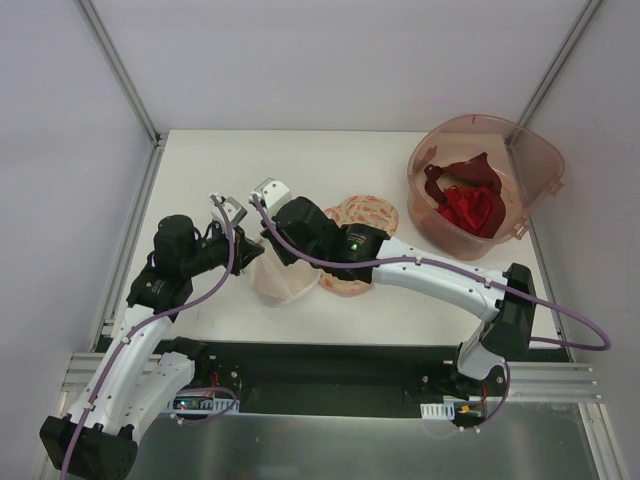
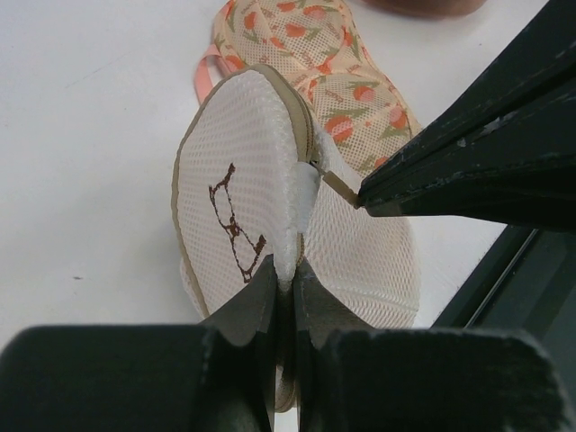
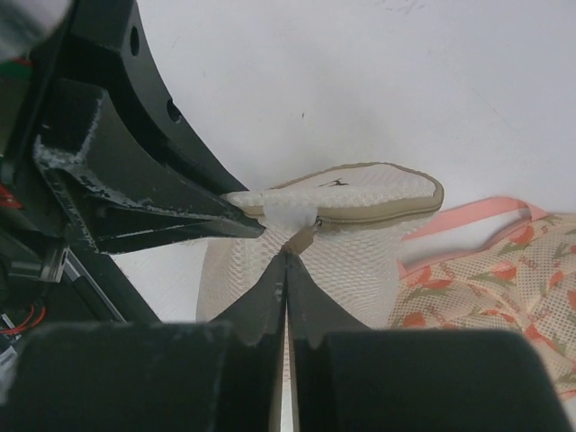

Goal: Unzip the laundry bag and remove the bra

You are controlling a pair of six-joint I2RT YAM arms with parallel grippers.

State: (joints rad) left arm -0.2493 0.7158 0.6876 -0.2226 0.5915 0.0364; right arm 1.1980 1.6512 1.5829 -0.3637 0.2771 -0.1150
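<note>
The left hand (image 2: 286,274) pinches the laundry bag (image 2: 234,144); the right hand (image 3: 286,261) clamps its zip pull (image 2: 340,186), closed zip (image 3: 387,214) curving away beyond.

I count two tools of mine: one left tool (image 2: 286,272) and one right tool (image 3: 286,261). There is one laundry bag (image 1: 283,280), a cream mesh pouch, with one zip pull (image 3: 300,239) and one small brown logo (image 2: 232,220) on its face. I see two bras outside it: one floral bra (image 1: 368,214) and one dark red bra (image 1: 470,205). There is one pink basin (image 1: 540,165) and one tabletop (image 1: 300,165).
</note>
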